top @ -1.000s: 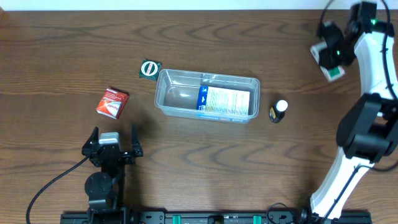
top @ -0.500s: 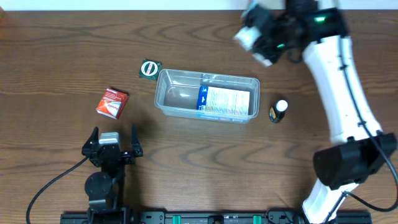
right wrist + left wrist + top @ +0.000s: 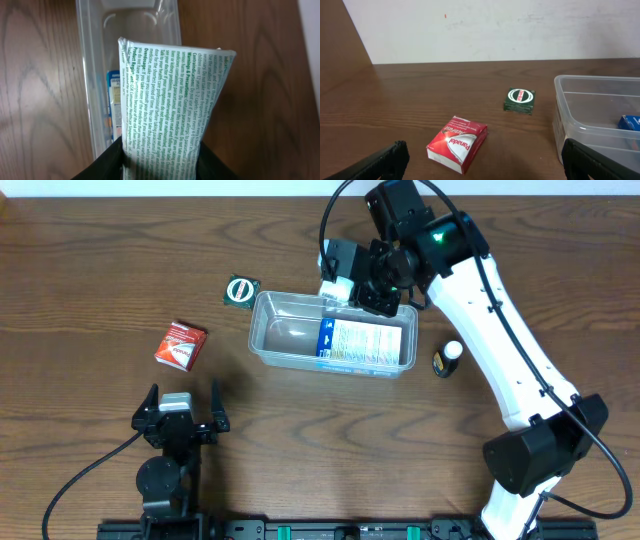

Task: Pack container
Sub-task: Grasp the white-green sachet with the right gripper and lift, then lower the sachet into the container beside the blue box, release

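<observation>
The clear plastic container (image 3: pixel 290 330) lies mid-table with a blue-and-white packet (image 3: pixel 362 340) in its right half. My right gripper (image 3: pixel 345 280) hangs over the container's far rim, shut on a white box with green print (image 3: pixel 172 105). In the right wrist view the container (image 3: pixel 90 75) lies below and left of that box. My left gripper (image 3: pixel 180 412) rests open and empty near the front edge. A red Panadol box (image 3: pixel 181 344) lies left of the container and in front of the left gripper (image 3: pixel 480 160). A small green packet (image 3: pixel 240 290) lies by the container's far left corner.
A small dark bottle with a white cap (image 3: pixel 447 359) stands just right of the container. The right arm (image 3: pixel 500 330) stretches over the table's right half. A white wall (image 3: pixel 495 30) backs the table in the left wrist view.
The right arm has swung from the far right corner leftward with the white box in its grip, ending over the container's far rim. The left arm has not moved.
</observation>
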